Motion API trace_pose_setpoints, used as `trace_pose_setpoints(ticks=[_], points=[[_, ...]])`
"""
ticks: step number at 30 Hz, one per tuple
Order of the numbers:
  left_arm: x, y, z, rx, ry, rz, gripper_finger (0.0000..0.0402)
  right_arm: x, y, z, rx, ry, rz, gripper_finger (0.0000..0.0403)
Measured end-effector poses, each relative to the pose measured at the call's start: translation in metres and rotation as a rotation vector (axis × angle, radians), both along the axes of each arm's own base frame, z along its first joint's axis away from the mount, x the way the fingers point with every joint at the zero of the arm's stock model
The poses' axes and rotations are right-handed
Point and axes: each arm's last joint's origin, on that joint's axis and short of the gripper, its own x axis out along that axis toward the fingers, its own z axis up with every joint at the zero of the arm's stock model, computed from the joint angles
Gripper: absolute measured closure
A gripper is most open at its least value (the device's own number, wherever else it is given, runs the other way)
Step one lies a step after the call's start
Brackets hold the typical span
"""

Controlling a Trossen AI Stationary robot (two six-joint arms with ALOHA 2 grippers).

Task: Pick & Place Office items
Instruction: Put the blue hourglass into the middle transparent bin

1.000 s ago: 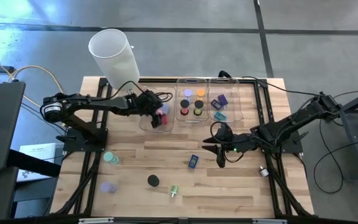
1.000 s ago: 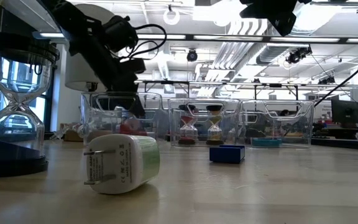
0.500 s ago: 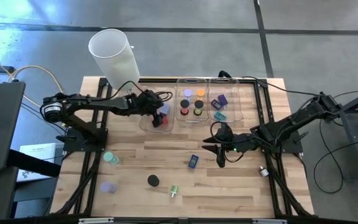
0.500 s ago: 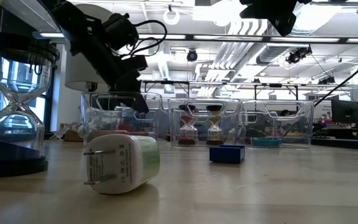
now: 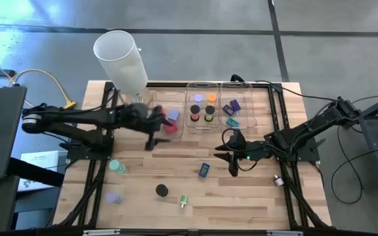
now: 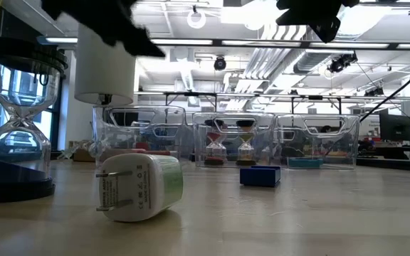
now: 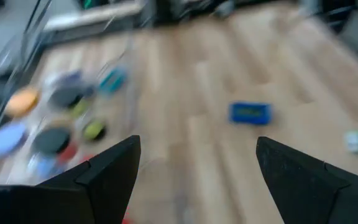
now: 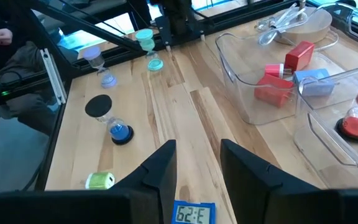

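My left gripper hangs open and blurred over the bare wood just in front of the left clear tray, holding nothing; its wrist view shows the fingers spread wide. That tray holds red blocks and a blue piece. My right gripper hovers partly closed right of the blue timer, which lies just ahead of its fingers. Loose on the near table stand a teal hourglass, a lavender one and a black one. A green-and-white plug lies on its side.
The middle tray holds several small hourglasses, and the right tray holds blue and purple pieces. A big white cylinder stands at the far left corner. A person sits beyond the table's near edge. Bare wood lies along the near edge.
My left gripper has drawn back from over the left tray toward the near edge and a little left. It has also risen, since it has left the low view's tray level. The right arm and the loose items have kept still.
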Motion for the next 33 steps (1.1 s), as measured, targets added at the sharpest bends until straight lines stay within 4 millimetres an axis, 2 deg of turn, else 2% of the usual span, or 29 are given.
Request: trace_pose_setpoints(ticks=[3, 6, 13, 16, 33], points=[[-0.01, -0.018, 0.013, 0.0, -0.062, -0.07, 0.0089, 0.0, 0.0, 0.0, -0.001, 0.0, -0.001, 0.0292], [-0.017, -0.031, 0.02, -0.029, -0.103, -0.068, 0.0089, 0.0, 0.0, 0.0, 0.0, -0.001, -0.001, 0.0292], [-0.014, -0.055, 0.031, -0.207, -0.225, 0.084, 0.0089, 0.0, 0.0, 0.001, 0.01, -0.007, -0.004, 0.0292], [-0.013, -0.066, 0.035, -0.257, -0.265, 0.066, 0.0089, 0.0, 0.0, 0.001, 0.013, -0.01, -0.003, 0.0292], [-0.024, -0.102, 0.032, -0.181, -0.233, -0.129, 0.0089, 0.001, 0.0, 0.001, 0.037, -0.014, -0.013, 0.0292]])
